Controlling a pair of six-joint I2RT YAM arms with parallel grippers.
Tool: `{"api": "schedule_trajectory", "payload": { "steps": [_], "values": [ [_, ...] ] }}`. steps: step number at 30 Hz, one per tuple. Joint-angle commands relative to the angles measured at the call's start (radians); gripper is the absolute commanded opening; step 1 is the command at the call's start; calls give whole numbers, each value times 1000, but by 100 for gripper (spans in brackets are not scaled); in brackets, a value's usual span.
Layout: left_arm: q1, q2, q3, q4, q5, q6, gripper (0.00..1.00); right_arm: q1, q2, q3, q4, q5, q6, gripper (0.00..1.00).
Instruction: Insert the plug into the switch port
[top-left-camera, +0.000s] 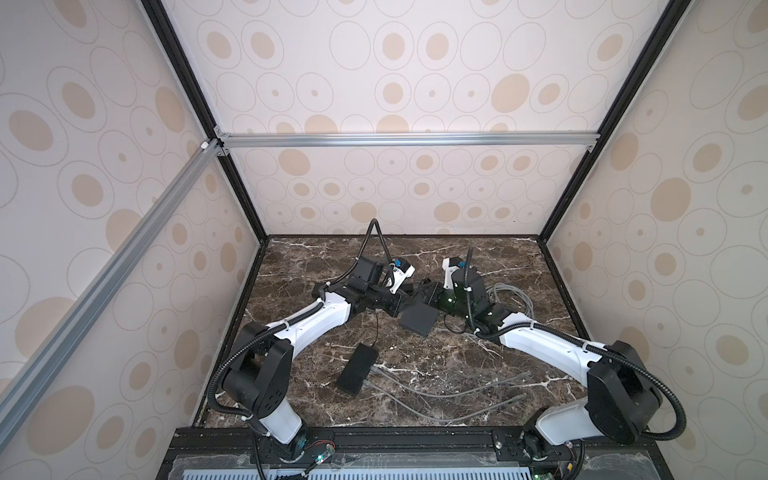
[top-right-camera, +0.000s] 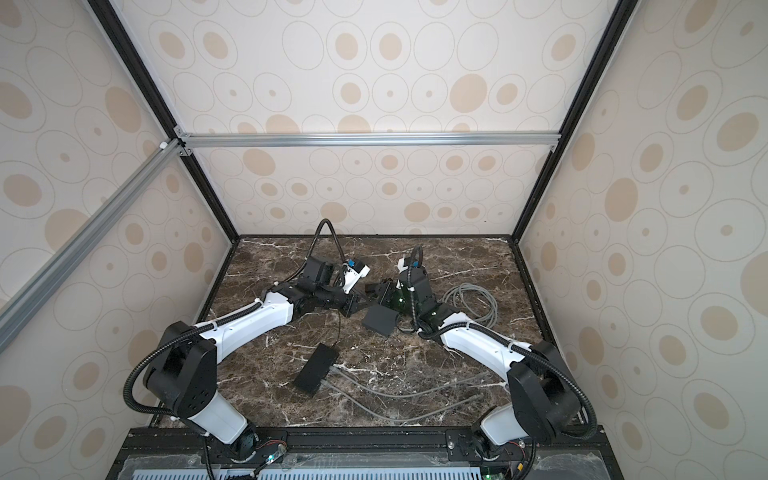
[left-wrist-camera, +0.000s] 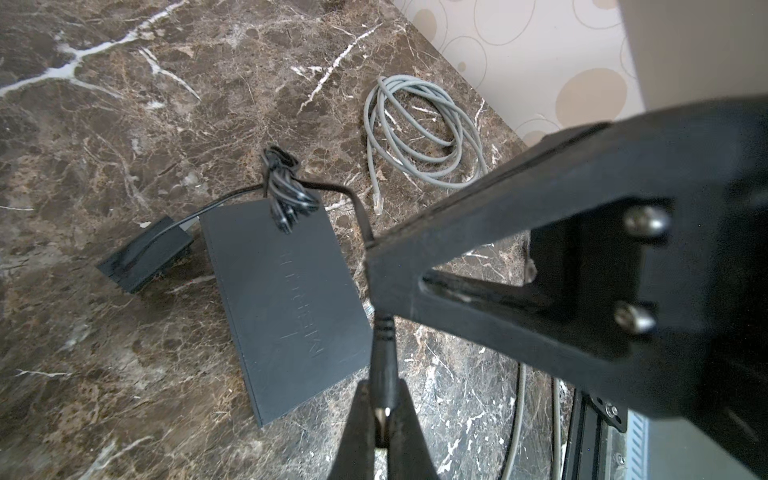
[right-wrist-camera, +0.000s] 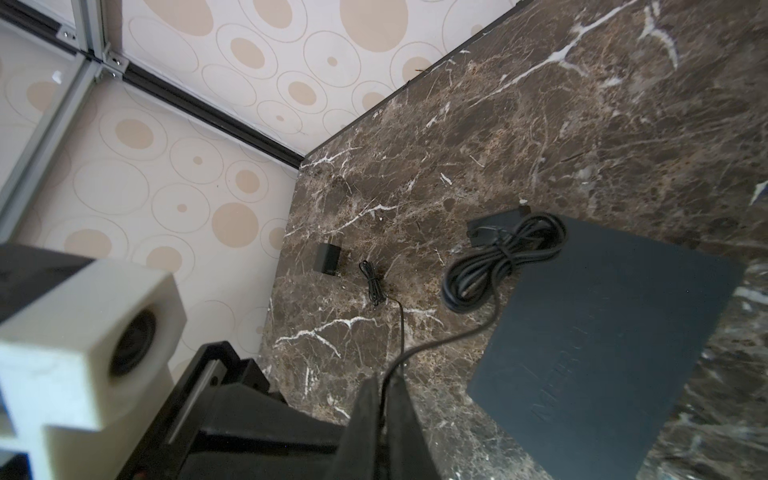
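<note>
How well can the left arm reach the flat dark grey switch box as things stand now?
Probably yes. The left arm's fingers, shut on the black barrel plug, hang right beside the switch box with nothing between. The right arm's fingers, close by, may crowd it.

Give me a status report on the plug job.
Left gripper shut on plug. Right gripper straddles its cable, grip unclear. Switch flat on table, port unseen. Cord bundle overlaps switch edge.
</note>
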Motion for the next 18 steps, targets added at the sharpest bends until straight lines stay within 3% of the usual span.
{"api": "schedule_trajectory", "payload": {
  "steps": [1,2,4,7,11,13,18],
  "values": [
    [8,-8,49,-24,1,46,0,-1,-61,-7,-35,-40,-120,31],
    [9,-4,53,-34,1,52,0,-3,-79,3,-74,-54,-182,36],
    [8,6,62,-55,-6,67,0,-4,-112,32,-174,-50,-308,37],
    [7,28,82,-96,-9,92,0,-4,-165,71,-322,1,-455,34],
    [8,63,126,-168,8,129,0,-2,-226,63,-343,-31,-731,29],
    [8,69,138,-193,20,146,0,0,-232,59,-347,-70,-914,29],
    [7,77,155,-239,40,178,0,29,-250,28,-440,-212,-1656,30]
  ]
}}
